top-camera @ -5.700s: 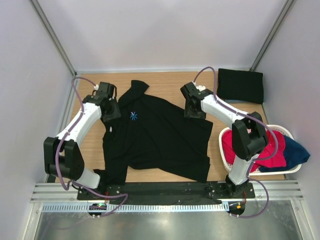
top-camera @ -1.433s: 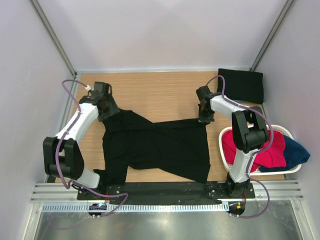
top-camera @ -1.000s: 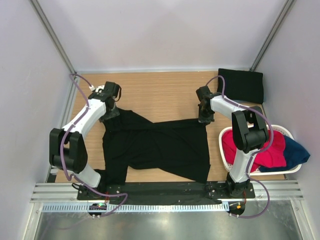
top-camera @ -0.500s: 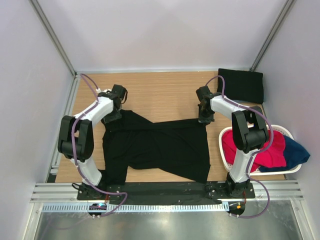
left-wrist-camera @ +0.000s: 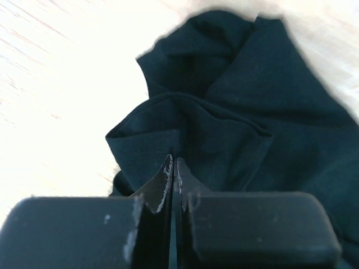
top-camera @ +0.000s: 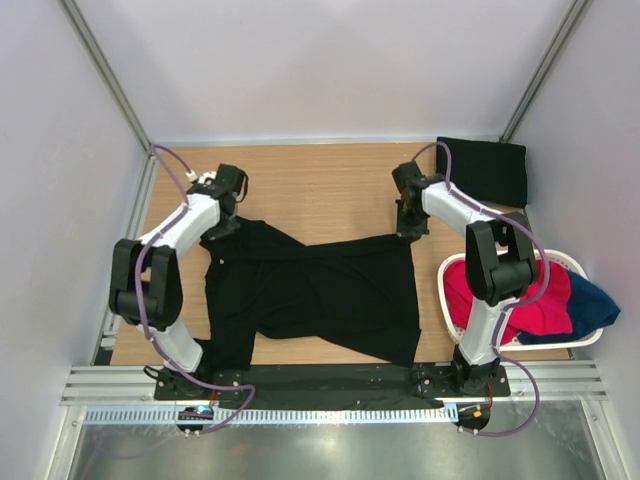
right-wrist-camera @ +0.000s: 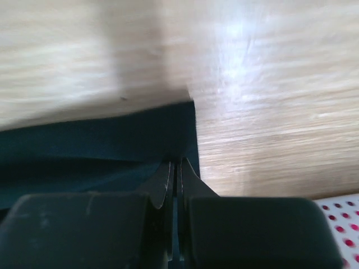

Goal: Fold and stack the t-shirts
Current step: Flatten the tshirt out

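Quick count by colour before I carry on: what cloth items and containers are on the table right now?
Black: 2, the spread black t-shirt and the folded black t-shirt
Red: 1, the red cloth in the basket
Blue: 1, the blue cloth hanging over the basket's right end
White: 1, the white basket
Total: 5

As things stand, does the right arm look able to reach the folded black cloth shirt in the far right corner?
Probably yes: the folded black cloth shirt lies beyond the right tool, nothing between. But that tool is shut on the spread black t-shirt and must release first.
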